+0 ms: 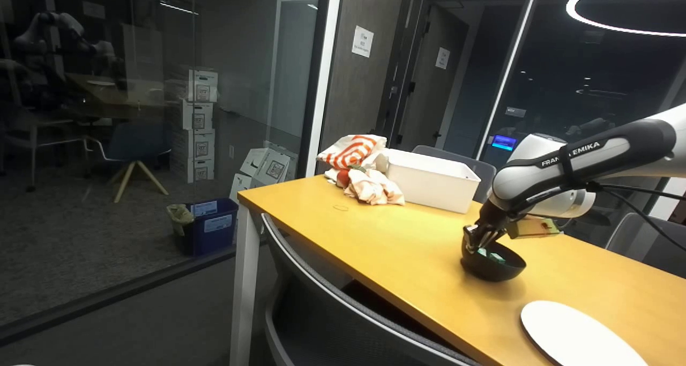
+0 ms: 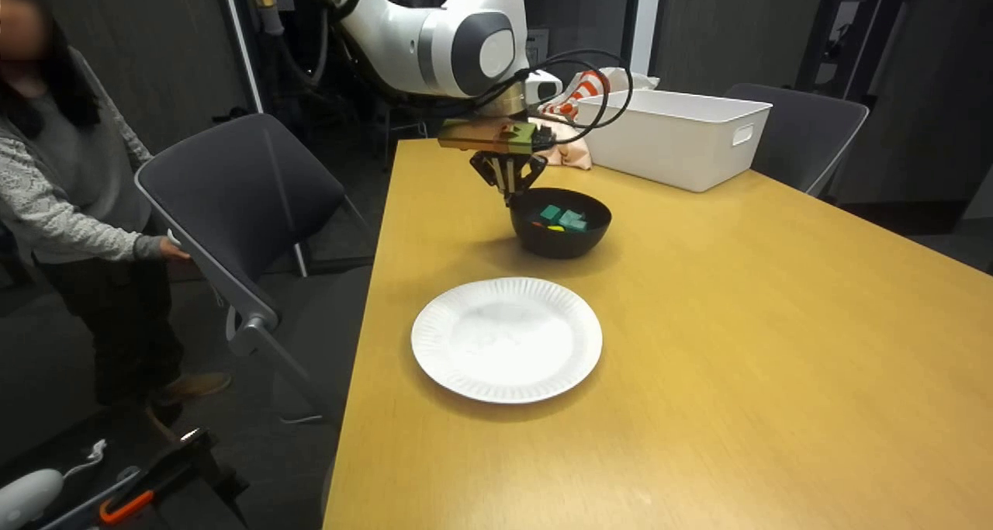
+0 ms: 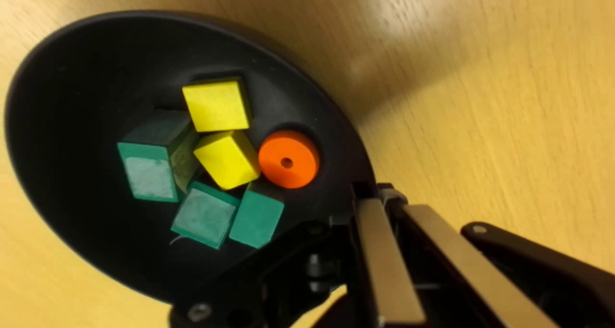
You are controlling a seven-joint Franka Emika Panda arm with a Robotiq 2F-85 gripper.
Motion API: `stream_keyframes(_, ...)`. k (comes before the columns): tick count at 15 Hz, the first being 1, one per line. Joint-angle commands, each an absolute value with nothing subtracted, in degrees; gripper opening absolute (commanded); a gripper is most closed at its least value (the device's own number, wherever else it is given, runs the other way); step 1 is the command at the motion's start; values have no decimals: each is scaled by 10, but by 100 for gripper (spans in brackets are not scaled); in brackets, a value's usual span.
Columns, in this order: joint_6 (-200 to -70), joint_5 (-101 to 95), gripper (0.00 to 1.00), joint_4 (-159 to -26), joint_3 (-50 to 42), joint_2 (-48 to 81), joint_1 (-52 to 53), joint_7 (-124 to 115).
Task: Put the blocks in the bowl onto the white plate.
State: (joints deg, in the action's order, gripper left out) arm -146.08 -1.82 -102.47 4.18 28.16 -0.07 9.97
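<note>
The black bowl (image 1: 493, 273) stands near the white plate in both exterior views (image 2: 560, 243). In the wrist view the bowl (image 3: 72, 73) holds green blocks (image 3: 256, 217), two yellow blocks (image 3: 217, 106) and an orange round piece (image 3: 288, 159) with a hole. My gripper (image 3: 378, 191) has one finger inside and one outside the bowl's rim, closed on the wall. In both exterior views the gripper (image 1: 474, 243) points down at the rim (image 2: 509, 198). I cannot tell whether the bowl is slightly raised. The flat white plate (image 2: 508, 344) lies bare on the table, also in an exterior view (image 1: 581, 336).
A white rectangular box (image 2: 675, 138) and a red-and-white bag (image 1: 353, 151) with crumpled cloth (image 1: 375, 188) are at the table's far end. Chairs (image 1: 364, 312) stand around the wooden table (image 2: 737, 359). A person (image 2: 70, 173) stands beside a chair (image 2: 240, 196).
</note>
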Motion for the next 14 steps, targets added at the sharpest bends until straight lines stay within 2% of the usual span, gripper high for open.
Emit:
stream_keyframes(1, -1510, 21, 7, -1101, 64, 210, -6, 101)
stream_keyframes(7, -1541, 90, 7, -1196, 94, 127, -14, 123)
stream_keyframes(10, -1582, 230, 7, -1249, 130, 82, -40, 180)
stream_keyframes(12, -1601, 324, 7, -1268, 207, 55, -101, 226)
stream_keyframes(14, -1606, 412, 7, -1298, 204, 7, -92, 288)
